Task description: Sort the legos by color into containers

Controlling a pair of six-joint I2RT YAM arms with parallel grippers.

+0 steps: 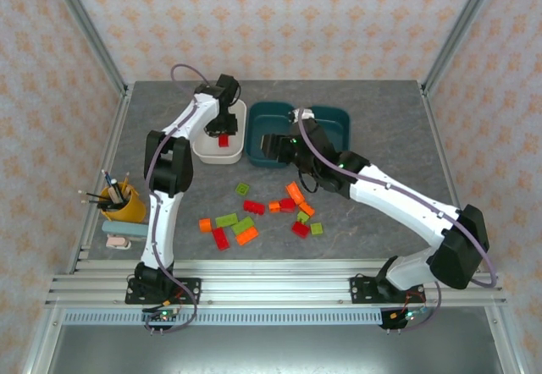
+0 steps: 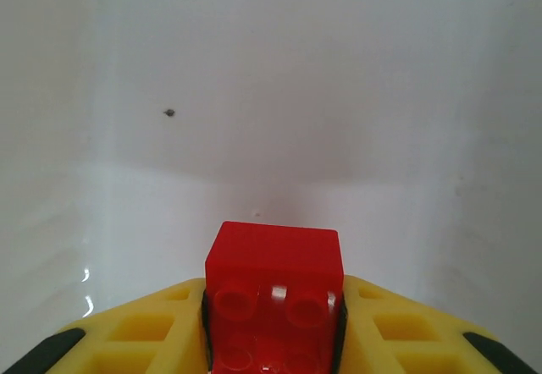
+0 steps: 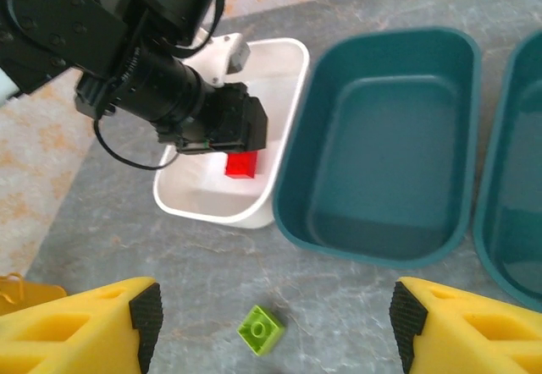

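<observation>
Pens stand in a yellow cup (image 1: pixel 123 205) at the table's left edge, just beside the metal frame (image 1: pixel 108 150); any print on them is too small to read. To the right of the cup, the left gripper (image 1: pixel 223 129) reaches down inside the white tub (image 1: pixel 203 149). Its yellow fingers (image 2: pixel 135 332) stand narrow on either side of a red brick (image 2: pixel 273 277). Whether they press it or merely flank it cannot be told. The brick sits low in the tub, with bare white floor ahead of it.

Close against the white tub's right side lies a dark teal tub (image 3: pixel 381 137), and a second teal tub (image 3: pixel 518 222) lies just beside that one. The right gripper (image 3: pixel 275 316) hovers high over the teal tub next to the white one. Its jaws are wide with nothing between them, and a lime green brick (image 3: pixel 261 330) lies on the table in front of the tubs.

Loose red, orange and green bricks (image 1: pixel 262 213) are scattered over the table's near middle, apart from the tubs. Bare table lies toward the far right corner.
</observation>
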